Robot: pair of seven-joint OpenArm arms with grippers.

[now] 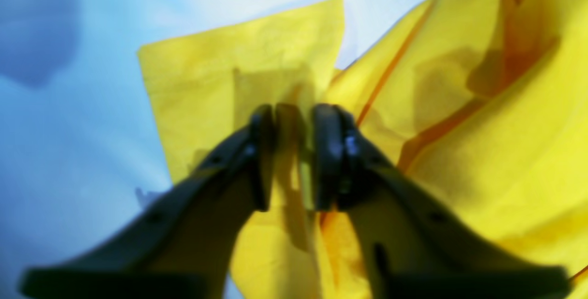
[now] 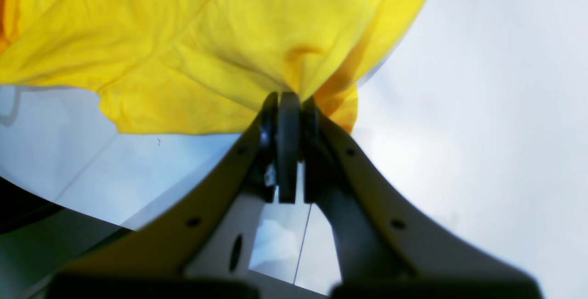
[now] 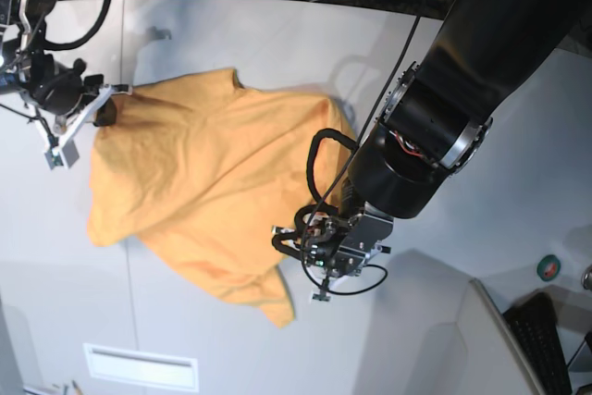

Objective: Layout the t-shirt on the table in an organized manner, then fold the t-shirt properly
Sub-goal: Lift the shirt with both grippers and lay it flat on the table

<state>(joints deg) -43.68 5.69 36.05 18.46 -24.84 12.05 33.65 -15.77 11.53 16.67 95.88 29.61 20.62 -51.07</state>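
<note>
Risky here: t-shirt bunched mid-table, left gripper pinching a thin fold, right gripper clamped on a hem — could slip free if pulled apart.

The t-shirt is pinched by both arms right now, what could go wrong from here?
1. The left tool grips only a thin fold of the t-shirt, with its pads not fully together; the fabric might slip out when pulled.
2. The right tool clamps a small bunched edge, so spreading may leave a crease there.
3. The shirt lies crumpled on the table, with a sleeve folded under; pulling unevenly could twist it further.
</note>
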